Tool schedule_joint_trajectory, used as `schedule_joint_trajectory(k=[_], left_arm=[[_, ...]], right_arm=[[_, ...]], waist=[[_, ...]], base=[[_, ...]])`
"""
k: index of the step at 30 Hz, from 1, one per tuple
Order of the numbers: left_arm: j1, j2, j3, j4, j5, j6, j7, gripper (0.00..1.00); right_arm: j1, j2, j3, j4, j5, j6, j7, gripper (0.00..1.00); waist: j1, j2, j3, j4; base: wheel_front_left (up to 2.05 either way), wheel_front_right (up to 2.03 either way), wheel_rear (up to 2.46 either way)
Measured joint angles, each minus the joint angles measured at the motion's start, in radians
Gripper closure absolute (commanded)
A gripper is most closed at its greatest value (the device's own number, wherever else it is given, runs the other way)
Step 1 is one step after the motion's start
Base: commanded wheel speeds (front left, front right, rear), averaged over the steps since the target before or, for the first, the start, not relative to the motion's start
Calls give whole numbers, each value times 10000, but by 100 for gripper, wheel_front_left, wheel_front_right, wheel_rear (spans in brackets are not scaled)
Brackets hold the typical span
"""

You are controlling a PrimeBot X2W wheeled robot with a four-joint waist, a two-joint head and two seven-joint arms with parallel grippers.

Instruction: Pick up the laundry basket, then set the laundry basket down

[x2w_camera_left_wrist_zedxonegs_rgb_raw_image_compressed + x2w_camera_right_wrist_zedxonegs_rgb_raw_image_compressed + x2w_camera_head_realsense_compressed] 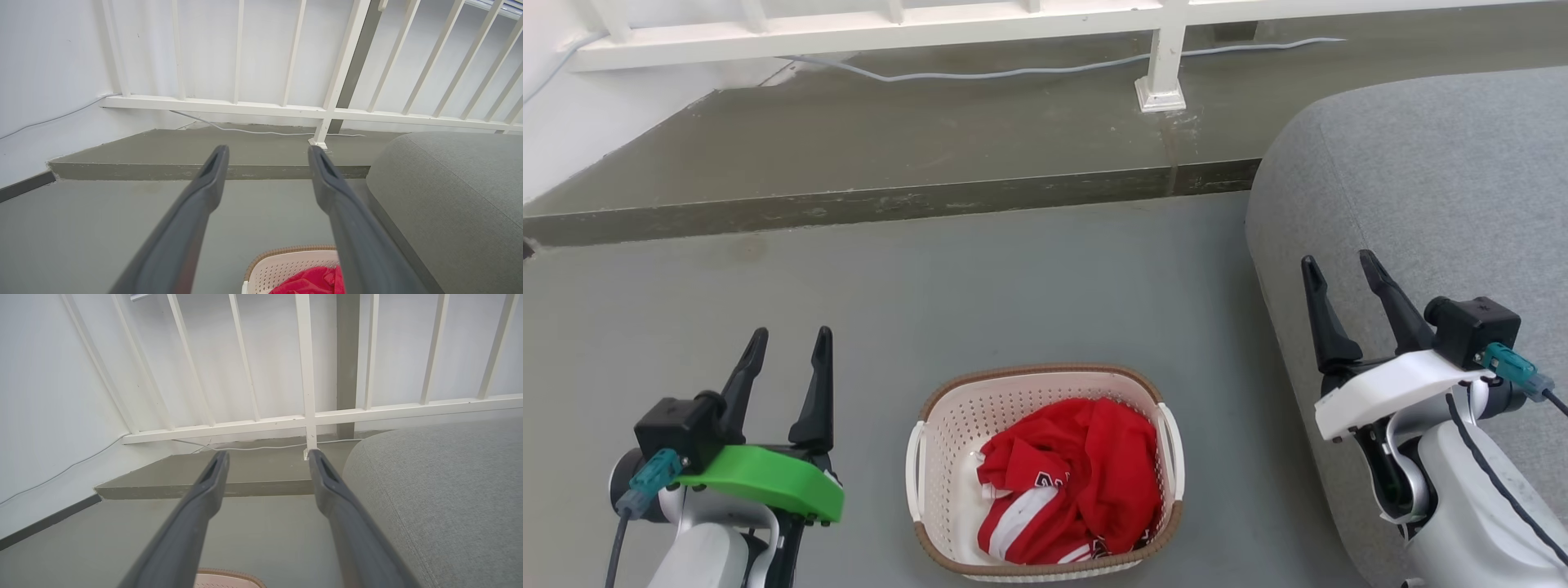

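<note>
- Sitting on the grey floor (1029,278) between the arms, the laundry basket (1037,371) holds a red garment (1086,474); the head view shows its near edge.
- The left gripper (792,331) and right gripper (1337,257) are both spread, empty and clear of the basket.
- The left wrist view catches a basket corner, and the right wrist view a rim sliver.

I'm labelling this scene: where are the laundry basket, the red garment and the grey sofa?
laundry basket (1013,408), head view, on its perforated far wall.
red garment (1094,457), head view, middle of the cloth.
grey sofa (1421,163), head view, on its top surface.
</note>
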State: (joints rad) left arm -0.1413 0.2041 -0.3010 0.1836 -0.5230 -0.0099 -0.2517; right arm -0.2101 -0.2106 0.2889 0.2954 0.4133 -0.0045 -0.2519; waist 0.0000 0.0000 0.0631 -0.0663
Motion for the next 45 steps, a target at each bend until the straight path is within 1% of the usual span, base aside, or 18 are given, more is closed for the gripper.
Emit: schedule_joint_trajectory(k=[8, 9, 10, 15, 20, 26, 36, 45], left_arm=[[49, -65, 58, -21, 65, -96, 0, 0], [49, -65, 58, -21, 65, -96, 0, 100], [51, -77, 59, -27, 67, -178, 0, 100], [263, -337, -38, 387, 33, -173, 44, 100], [350, -355, 40, 401, -288, -174, 136, 100], [391, -502, 280, 412, -1358, -178, 374, 100], [394, -627, 681, 441, -2291, -343, 757, 100], [396, -702, 1014, 527, -3346, -428, 1062, 100]], right_arm=[[136, 94, -31, -15, -13, 44, 0, 0], [136, 94, -31, -15, -13, 44, 0, 100], [136, 96, -36, -15, -13, 44, 0, 100], [561, 337, 75, 393, 12, 42, 27, 100], [654, 401, -90, 422, 324, 48, 115, 100], [654, 512, -428, 418, 1453, 151, 414, 100], [657, 612, -853, 391, 2644, 265, 782, 100], [674, 765, -1241, 357, 3641, 385, 1139, 100]], waist=[[0, 0, -7, 6], [0, 0, -7, 6], [0, 0, -9, 7], [0, 0, -10, 8], [0, 0, -29, 30], [0, 0, -90, 96], [0, 0, -148, 159], [0, 0, -199, 215]], base=[[0, 0, 0], [0, 0, 0], [0, 0, 0], [0, 0, 0], [0, 0, 0], [0, 0, 0], [0, 0, 0], [0, 0, 0]])
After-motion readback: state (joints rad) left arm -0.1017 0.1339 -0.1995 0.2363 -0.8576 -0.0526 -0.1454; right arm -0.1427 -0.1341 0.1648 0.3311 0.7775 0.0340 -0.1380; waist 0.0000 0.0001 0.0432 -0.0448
